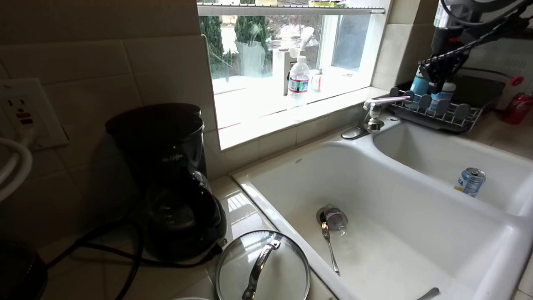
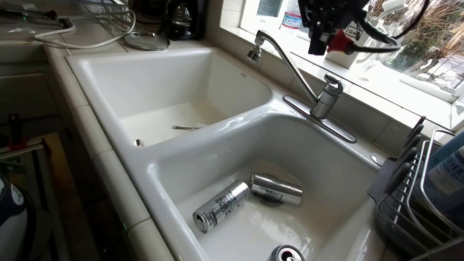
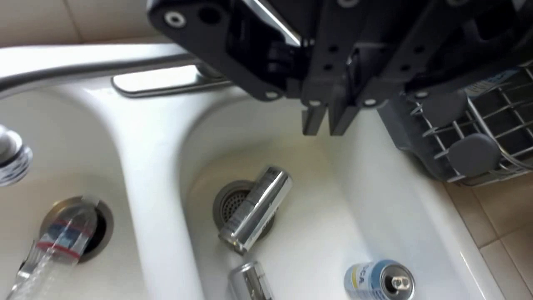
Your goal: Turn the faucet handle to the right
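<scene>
The faucet handle [image 2: 333,79] is a small chrome lever on top of the chrome faucet [image 2: 324,103]. The spout [image 2: 290,67] points out over the sink and shows in both exterior views [image 1: 389,100]. My gripper [image 2: 317,50] is dark and hangs above and slightly to the left of the handle in that exterior view, apart from it. It also shows in the other camera's picture [image 1: 435,85]. In the wrist view my gripper [image 3: 324,132] has its jaws nearly together, with a narrow gap and nothing between them. The handle is hidden behind the gripper there.
The white double sink [image 2: 145,148] holds cans [image 2: 223,206] and a plastic bottle [image 3: 66,233]. A dish rack [image 3: 474,154] stands beside the faucet. The window sill [image 2: 384,94] runs behind it, with a bottle [image 1: 298,79]. A coffee maker [image 1: 166,179] stands on the counter.
</scene>
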Controlling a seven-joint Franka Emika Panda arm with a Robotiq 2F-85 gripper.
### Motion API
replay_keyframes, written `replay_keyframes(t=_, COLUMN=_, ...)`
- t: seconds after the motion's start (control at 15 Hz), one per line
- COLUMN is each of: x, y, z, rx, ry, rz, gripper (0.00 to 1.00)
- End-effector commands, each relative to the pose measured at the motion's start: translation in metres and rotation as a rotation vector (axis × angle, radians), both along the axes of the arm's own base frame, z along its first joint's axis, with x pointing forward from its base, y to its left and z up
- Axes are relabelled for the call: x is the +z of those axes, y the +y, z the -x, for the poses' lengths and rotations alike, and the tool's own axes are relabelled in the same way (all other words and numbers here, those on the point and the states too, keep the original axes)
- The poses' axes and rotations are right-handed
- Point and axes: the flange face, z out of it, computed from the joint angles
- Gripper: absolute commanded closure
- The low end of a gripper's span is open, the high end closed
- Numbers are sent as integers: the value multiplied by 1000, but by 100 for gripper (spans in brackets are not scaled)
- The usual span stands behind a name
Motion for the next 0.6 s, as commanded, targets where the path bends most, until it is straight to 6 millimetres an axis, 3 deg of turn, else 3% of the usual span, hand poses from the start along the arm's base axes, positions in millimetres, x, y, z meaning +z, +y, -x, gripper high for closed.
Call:
replay_keyframes(t=0.0, x=13, y=33, z=20, rx=52, ry=38, rz=-13, gripper=55)
replay_keyframes(t=0.47, x=-5, y=44, z=-24, rx=-56, ry=-206, rz=79, gripper=4)
replay_keyframes(t=0.53, x=-9, y=43, z=-31, rx=-88, ry=-238, rz=80, gripper=13)
